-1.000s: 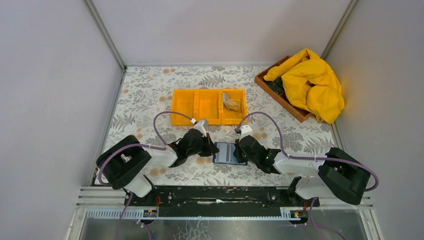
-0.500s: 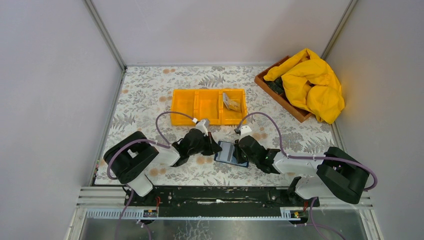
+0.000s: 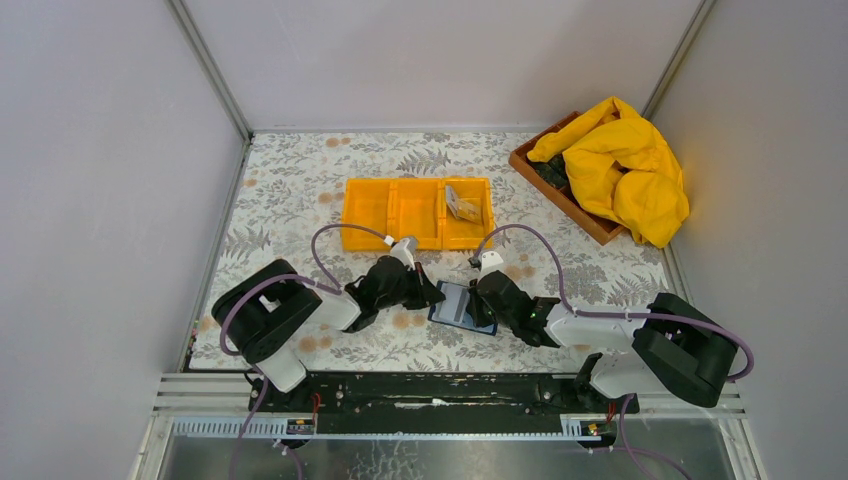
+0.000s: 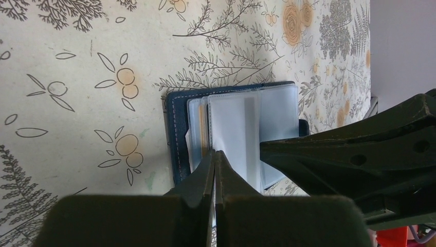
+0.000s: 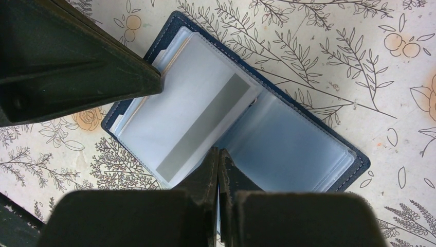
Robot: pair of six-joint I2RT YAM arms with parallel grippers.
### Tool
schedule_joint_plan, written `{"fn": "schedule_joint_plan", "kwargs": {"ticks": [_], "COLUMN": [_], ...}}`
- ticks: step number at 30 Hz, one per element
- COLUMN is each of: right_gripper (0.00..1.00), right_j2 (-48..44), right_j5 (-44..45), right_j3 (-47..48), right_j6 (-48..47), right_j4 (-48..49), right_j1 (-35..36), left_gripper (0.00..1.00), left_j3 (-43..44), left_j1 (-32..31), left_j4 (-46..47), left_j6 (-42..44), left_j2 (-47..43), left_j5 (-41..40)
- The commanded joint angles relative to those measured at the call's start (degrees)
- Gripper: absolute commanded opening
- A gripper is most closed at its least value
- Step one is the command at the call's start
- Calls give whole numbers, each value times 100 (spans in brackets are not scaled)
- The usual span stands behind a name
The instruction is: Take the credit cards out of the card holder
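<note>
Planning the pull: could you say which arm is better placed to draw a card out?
Probably right: the right gripper seems shut on the free edge of the striped credit card, while the left gripper pinches the card holder.

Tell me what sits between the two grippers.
The open card holder lies between the left gripper and the right gripper, clearest in the top view.

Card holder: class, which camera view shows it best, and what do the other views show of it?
Right wrist: the card holder lies open, with both halves and its clear sleeves visible. Left wrist shows only part of it, the rest blocked. Top external shows it tiny between the arms.
</note>
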Motion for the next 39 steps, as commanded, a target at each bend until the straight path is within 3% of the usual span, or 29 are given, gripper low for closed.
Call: {"fn": "schedule_joint_plan", "kwargs": {"ticks": [1,26,39], "right_gripper": [0,0,0], "right_j2": [122,156,-131], "right_j5": [-78,-93,56], "right_j3": [157,176,89], "right_j6": [33,43,67], "right_j4": [168,162,81], "right_j1": [24,18,20], "left_gripper": [0,0,0], "left_j3": [64,182,223], "left_j1": [-111,-400,-488], "left_j4": [760,755,955], "left_j6": [-338,-533,-595], "left_j2": [32,-239,179], "left_j5": [825,920,913]}}
